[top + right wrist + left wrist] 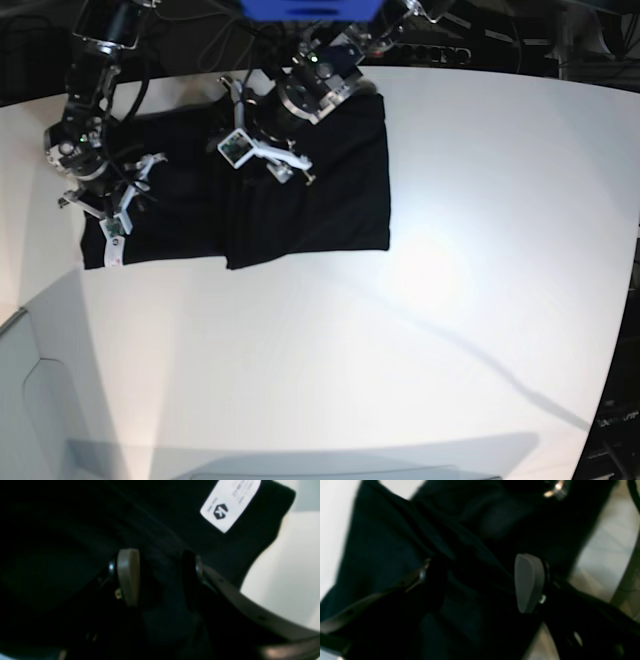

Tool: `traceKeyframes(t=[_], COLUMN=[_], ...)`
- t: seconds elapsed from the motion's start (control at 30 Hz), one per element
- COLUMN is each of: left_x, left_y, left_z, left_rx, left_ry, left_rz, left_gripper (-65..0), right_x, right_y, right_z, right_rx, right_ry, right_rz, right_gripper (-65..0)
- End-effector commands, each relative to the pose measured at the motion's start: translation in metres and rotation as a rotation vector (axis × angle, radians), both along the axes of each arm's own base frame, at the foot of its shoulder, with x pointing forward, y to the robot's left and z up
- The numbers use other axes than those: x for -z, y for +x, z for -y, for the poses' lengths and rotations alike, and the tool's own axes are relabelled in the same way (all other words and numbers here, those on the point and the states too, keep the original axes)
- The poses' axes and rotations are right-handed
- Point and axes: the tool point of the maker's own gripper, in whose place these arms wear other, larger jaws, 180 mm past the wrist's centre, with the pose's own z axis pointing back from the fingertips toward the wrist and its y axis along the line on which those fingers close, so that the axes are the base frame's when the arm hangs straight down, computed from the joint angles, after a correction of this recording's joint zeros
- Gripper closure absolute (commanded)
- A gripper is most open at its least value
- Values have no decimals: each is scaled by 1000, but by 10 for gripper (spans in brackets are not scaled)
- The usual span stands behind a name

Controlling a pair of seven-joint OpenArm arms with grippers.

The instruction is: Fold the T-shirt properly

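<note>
Left wrist view: blurred. Large plain black cloth T-shirt (402, 555) filling most of the frame in soft ridges, white table surface (332, 530) showing at the upper left. Left gripper (475, 585) spread wide above the cloth, one grey rounded pad (528, 582) clear on the right, the other finger a dim bar on the left. Nothing pinched between them.

Right wrist view: dark, also soft. Right gripper (160, 580) over the black cloth, its tan pad (128, 576) on the left and a dark finger on the right. Black cloth lying in the gap; whether gripped or merely beneath, cannot tell. Small white rectangular label (228, 503) with a dark logo near the shirt's edge at the upper right, pale table beyond it.

Base view: T-shirt (330, 190) lying flat at the far left part of the white table (450, 300), folded into a rough wide rectangle with a layered seam down the middle. Right gripper (110, 205) at the shirt's left end beside the white label (113, 250); left gripper (262, 150) over the upper middle of the cloth.
</note>
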Motion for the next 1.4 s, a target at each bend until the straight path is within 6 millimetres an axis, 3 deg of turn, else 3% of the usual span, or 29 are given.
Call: traceKeyframes(t=[0.0, 0.1, 0.17, 0.37, 0.5, 0.6, 0.67, 0.8, 0.87, 1.07, 1.23, 1.37], left_x=[-25, -36, -40, -75, -72, -60, -52, -46, -46, -48, -47, -47], left_y=[8, 26, 37, 72, 89, 89, 85, 79, 78, 77, 77, 78], left_z=[8, -11, -35, -110, -203, -269, -313, -364, -378, -385, -383, -382], left_rx=[-22, -93, -171, -420, -686, -853, -948, -1053, -1072, -1070, -1070, -1067], left_ry=[-66, -76, -75, -183, -243, -253, -250, -285, -298, -288, -292, -294], left_rz=[51, 81, 88, 113, 85, 59, 46, 24, 18, 22, 17, 17], left_gripper=[-409, -410, -411, -410, -411, -410, -410, -410, -410, -409, -409, -409], right_x=[-21, -41, -51, -64, -64, -68, -77, -92, -93, -73, -63, -56], right_y=[12, 19, 22, 26, 20, 12, 13, 18, 20, 1, -14, -17], right_z=[4, 2, 2, 0, 12, 22, 14, -17, -44, -120, -144, -143], right_rx=[-10, -22, -27, -35, -2, 63, 76, 70, 24, -175, -234, -231], right_ry=[-16, -39, -51, -64, -75, -60, -45, 9, 47, 128, 162, 164], right_rz=[71, 127, 153, 190, 185, 203, 240, 297, 303, 229, 189, 167], right_gripper=[-283, -284, -285, -325, -343, -342, -340, -340, -340, -340, -340, -340])
